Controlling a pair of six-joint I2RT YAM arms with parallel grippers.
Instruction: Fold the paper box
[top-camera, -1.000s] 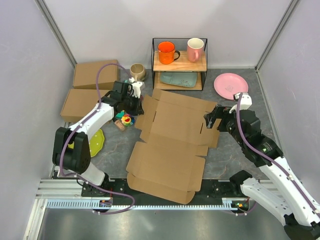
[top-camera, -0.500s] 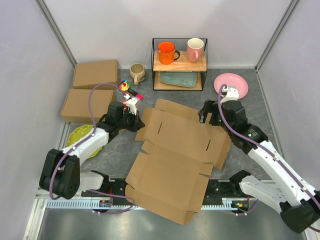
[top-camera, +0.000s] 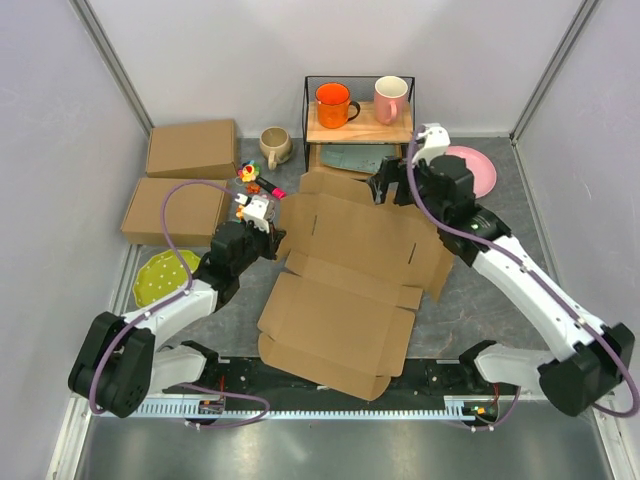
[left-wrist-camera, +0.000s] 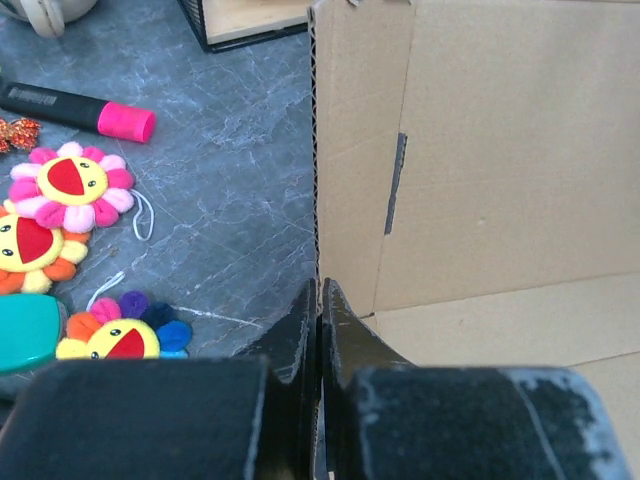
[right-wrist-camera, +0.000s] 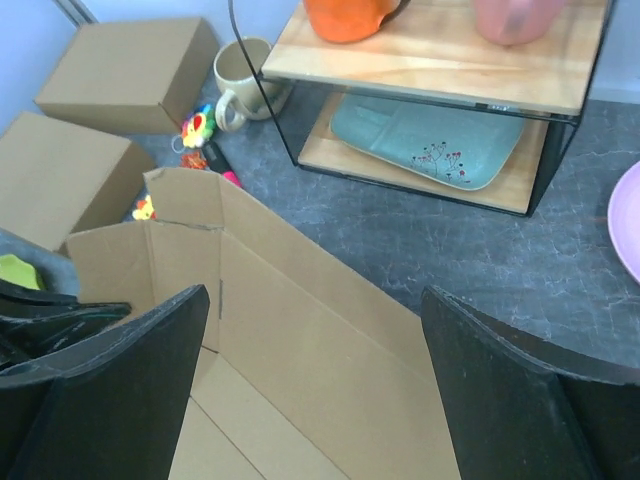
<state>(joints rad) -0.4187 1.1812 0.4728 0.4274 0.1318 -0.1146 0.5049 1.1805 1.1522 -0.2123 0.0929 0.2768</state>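
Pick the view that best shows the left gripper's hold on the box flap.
Left wrist: the left gripper is shut on the edge of the paper box flap, seen close up. Top external shows that contact small, from above. Right wrist catches only a dark bit at its left frame edge, likely that gripper.

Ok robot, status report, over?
Left pincer shut on box side flap. Right pincer open over far flap. Box not folded yet. Rack close behind, toys beside.

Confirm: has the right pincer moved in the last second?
Yes. The right pincer moved up-frame and left, toward the wire shelf, now close beside it.
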